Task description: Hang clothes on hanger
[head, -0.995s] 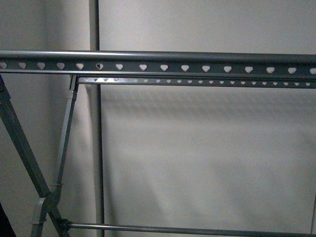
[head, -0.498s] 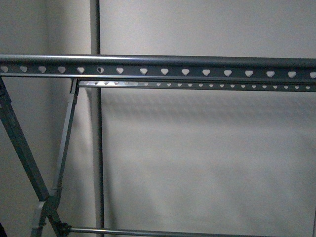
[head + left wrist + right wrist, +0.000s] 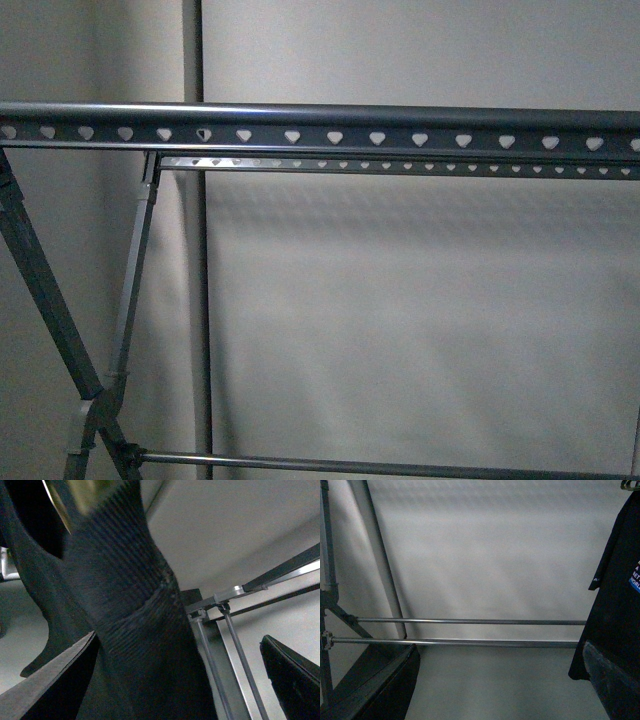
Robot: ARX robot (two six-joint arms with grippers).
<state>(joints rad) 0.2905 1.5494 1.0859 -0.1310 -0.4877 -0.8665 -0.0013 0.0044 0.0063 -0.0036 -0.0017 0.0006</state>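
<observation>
The hanger, a grey metal drying rack, crosses the front view with its near top rail point(image 3: 330, 128) and a second rail point(image 3: 400, 165) behind it, both punched with heart-shaped holes. No gripper and no clothes show in that view. In the left wrist view the clothes, black ribbed fabric point(image 3: 125, 610), fill the space close between the jaws of my open left gripper point(image 3: 175, 680). I cannot tell whether it touches them. In the right wrist view the black T-shirt point(image 3: 615, 595) with its printed logo point(image 3: 635, 575) hangs beside my open, empty right gripper point(image 3: 495, 685).
The rack's crossed legs point(image 3: 50, 310) stand at the left of the front view, with a low bar point(image 3: 380, 465) near the floor. A vertical pole point(image 3: 195, 250) and a pale wall are behind. Two low bars point(image 3: 470, 621) cross the right wrist view.
The rack's rails sat slightly lower in the front view half a second ago and are back where they were a second ago. A dark piece that showed at the view's lower left corner both times is now gone.
</observation>
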